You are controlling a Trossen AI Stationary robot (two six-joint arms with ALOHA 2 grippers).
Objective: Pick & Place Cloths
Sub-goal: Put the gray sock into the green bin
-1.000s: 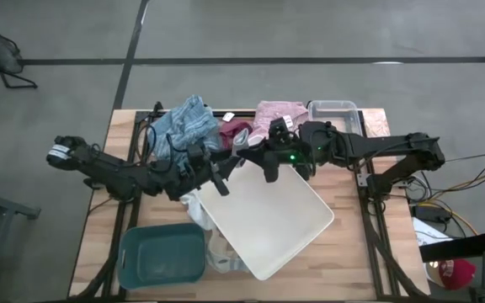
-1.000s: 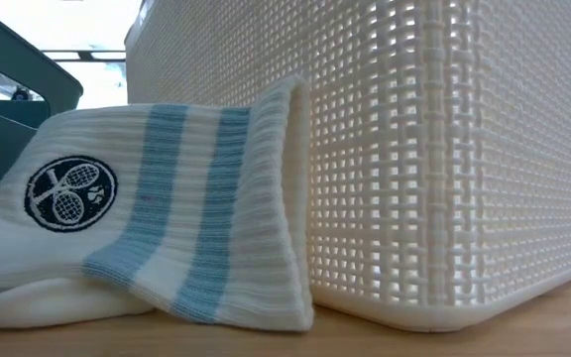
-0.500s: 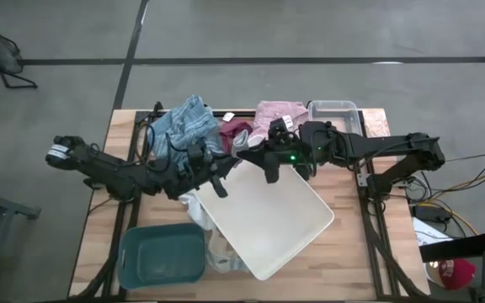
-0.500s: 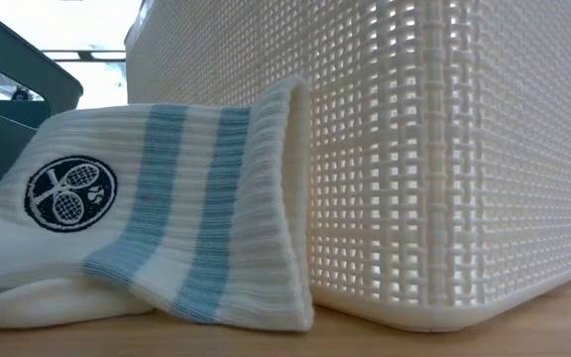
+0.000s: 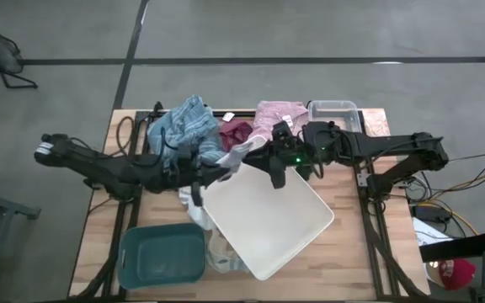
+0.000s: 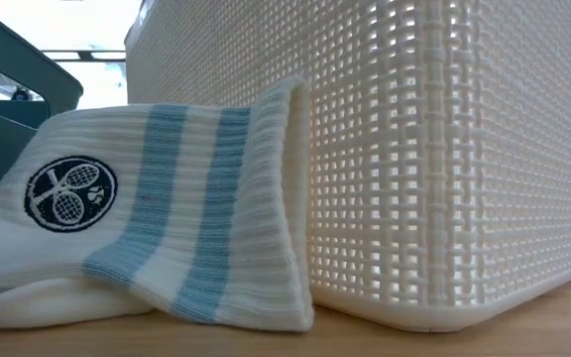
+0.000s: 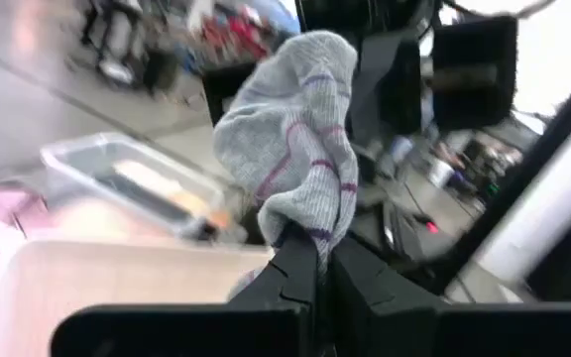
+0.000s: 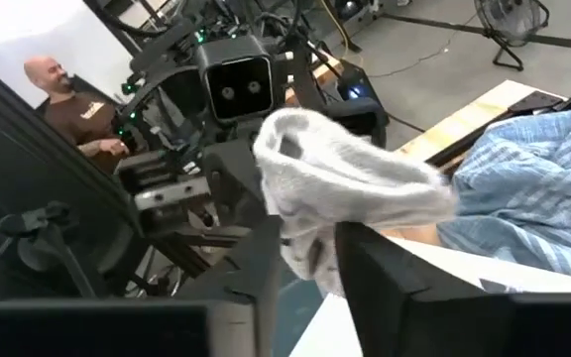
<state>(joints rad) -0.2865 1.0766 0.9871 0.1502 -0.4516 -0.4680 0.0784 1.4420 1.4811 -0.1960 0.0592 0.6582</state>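
A grey sock with maroon stripes [image 5: 238, 152] hangs in the air above the far-left corner of the white basket [image 5: 301, 240], between my two grippers. My left gripper [image 5: 225, 167] reaches in from the table's left and is shut on it [image 7: 317, 248]. My right gripper [image 5: 256, 156] comes from the right and is opening on the same sock [image 8: 310, 248]. The blue striped cloth [image 5: 188, 124], the maroon one [image 5: 238, 131] and the pink one [image 5: 278, 114] lie along the far edge. A white sock with blue stripes [image 6: 147, 238] leans against the basket wall [image 6: 444, 149]. My left gripper pinches one end of the grey sock [image 7: 303, 226] between its two fingers; the rest of the sock [image 7: 295, 109] stands out beyond the fingertips, clear of the table. My right gripper is letting go of the sock's other end, its fingers [image 8: 305, 233] parted, coming level from the table's right, with a loose fold [image 8: 355, 169] spilling over one finger [image 8: 395, 273].
A teal bin [image 5: 161, 257] stands at the near left. A clear plastic box [image 5: 333, 109] sits at the far right beside the pink cloth. More white cloth [image 5: 221, 252] lies between the teal bin and the basket. A person [image 8: 62, 94] is in the room beyond.
My left arm has drawn back a little and its gripper has moved slightly left and toward the near edge, holding the grey sock at my right gripper. My right gripper has stayed nearly in place with the sock.
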